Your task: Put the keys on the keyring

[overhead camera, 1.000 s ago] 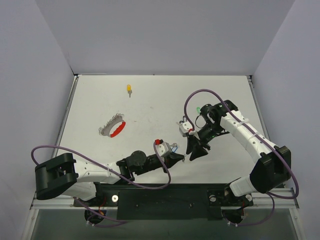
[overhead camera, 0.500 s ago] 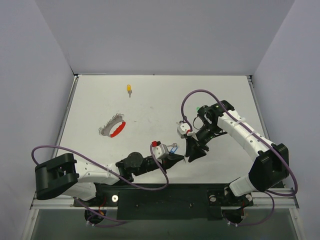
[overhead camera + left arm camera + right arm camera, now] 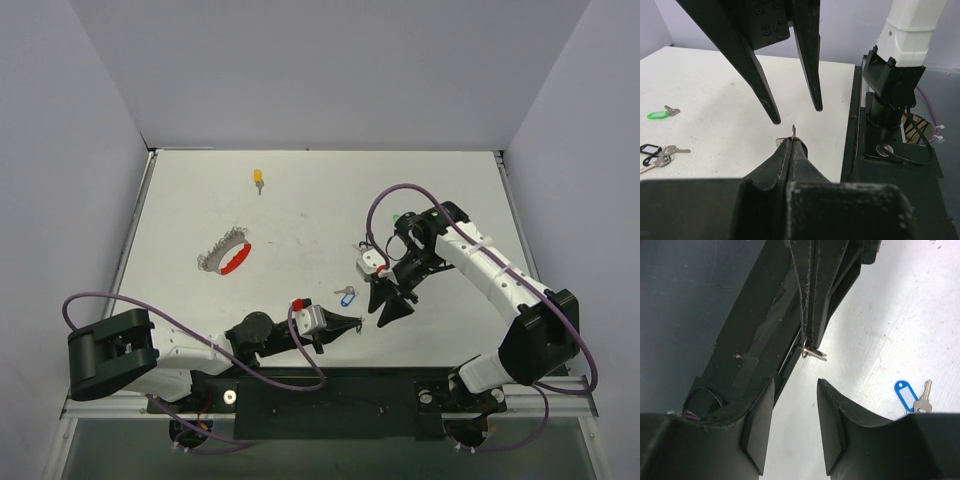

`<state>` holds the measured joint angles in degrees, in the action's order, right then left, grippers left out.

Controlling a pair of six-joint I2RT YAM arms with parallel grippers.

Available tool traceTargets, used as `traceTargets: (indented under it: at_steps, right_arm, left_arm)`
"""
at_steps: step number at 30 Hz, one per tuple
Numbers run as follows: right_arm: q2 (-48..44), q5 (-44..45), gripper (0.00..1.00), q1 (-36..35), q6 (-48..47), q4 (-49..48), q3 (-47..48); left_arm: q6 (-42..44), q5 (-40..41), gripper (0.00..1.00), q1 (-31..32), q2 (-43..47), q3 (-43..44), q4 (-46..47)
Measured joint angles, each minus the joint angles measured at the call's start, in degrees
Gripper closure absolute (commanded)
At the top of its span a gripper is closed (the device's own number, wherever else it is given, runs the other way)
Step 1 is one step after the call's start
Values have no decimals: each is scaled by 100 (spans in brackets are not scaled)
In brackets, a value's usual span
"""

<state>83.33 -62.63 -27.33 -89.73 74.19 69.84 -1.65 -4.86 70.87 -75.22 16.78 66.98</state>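
My left gripper (image 3: 356, 322) is shut on a small silver key (image 3: 794, 131), whose tip and little ring stick out past the fingertips (image 3: 810, 351). Just beyond it my right gripper (image 3: 378, 314) hangs open, its two fingers (image 3: 812, 90) pointing down at the held key with nothing between them. A blue-tagged key (image 3: 346, 295) lies on the table just beside both grippers (image 3: 910, 394). The green-tagged key (image 3: 397, 218) and a black-tagged key (image 3: 650, 149) lie by the right arm. A yellow-tagged key (image 3: 259, 178) lies far back. The keyring (image 3: 228, 256), red arc with silver pieces, lies at the left.
The table's near edge with the dark base rail (image 3: 330, 392) runs just on the near side of the grippers. The right arm's base (image 3: 890, 95) stands close to the right of the left gripper. Purple cables (image 3: 380, 205) loop over both arms.
My left gripper has drawn back left and toward the near edge with the silver key. The blue-tagged key now lies uncovered on the table. The right gripper has hardly shifted.
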Motion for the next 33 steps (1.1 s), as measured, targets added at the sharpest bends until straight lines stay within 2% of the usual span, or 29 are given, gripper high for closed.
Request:
traceTargets:
  at_steps: [33]
  right_arm:
    - [0, -164, 85, -433, -251, 15, 79]
  left_arm:
    - [-374, 94, 100, 2, -345, 0, 601]
